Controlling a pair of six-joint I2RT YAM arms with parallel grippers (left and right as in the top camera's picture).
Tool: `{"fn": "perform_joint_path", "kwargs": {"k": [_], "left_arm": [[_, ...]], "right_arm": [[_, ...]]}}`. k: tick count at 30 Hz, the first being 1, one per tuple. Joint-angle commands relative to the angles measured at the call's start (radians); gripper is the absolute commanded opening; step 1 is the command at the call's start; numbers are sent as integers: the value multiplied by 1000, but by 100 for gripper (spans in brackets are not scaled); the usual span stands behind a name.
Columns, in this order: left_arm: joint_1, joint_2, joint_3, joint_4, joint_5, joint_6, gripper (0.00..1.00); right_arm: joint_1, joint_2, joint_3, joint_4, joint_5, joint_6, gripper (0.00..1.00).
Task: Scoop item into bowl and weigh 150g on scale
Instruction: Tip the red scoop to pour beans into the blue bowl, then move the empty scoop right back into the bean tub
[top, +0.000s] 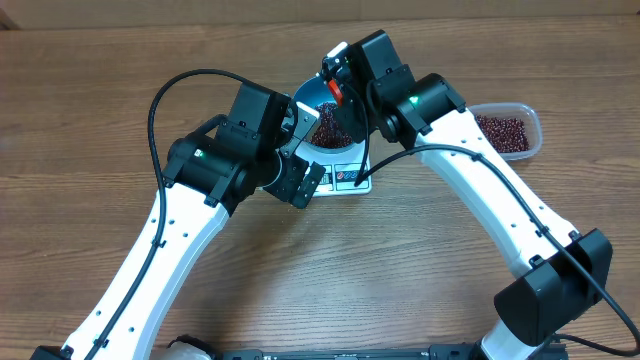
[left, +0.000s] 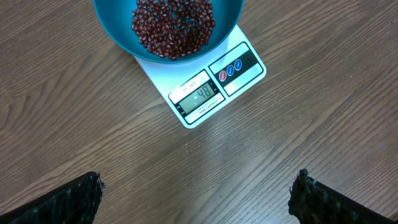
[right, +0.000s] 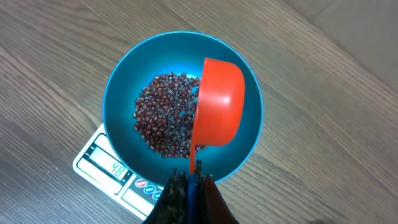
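Dark right gripper (right: 188, 182) pinches smooth orange scoop (right: 221, 102) over round blue bowl (right: 118, 93) of beans (right: 163, 121); left gripper (left: 198, 180) gapes.

A clear plastic tub (top: 536, 130) with rounded corners sits on a brown wooden table (top: 90, 90). The table spreads out all around the tub. Left of the tub, well apart from it, is an orange-red plastic scoop (right: 219, 102). The scoop is up off the table and tipped on its side.
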Motion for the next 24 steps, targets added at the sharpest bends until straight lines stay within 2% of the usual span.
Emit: {"fn": "perform_joint_path", "kwargs": {"k": [1,7,10,13,19,24], "left_arm": [[1,7,-8,3,15,22,100],[1,7,-8,3,15,22,100],[1,7,-8,3,15,22,100],[1,7,-8,3,15,22,99],[1,7,-8,3,15,22,100],[1,7,-8,3,15,22,100]], "right_arm": [[-1,-34,37,-9,9,3,4],[-33,-48,37,-13,-42,87,4],[-92,-84,37,-8,-163,90,4],[-174,-135,37,-10,-201,149,4],[-388,-226,37,-94,-172,181,4],[-532,-222,26,-240,16,181,4]]}}
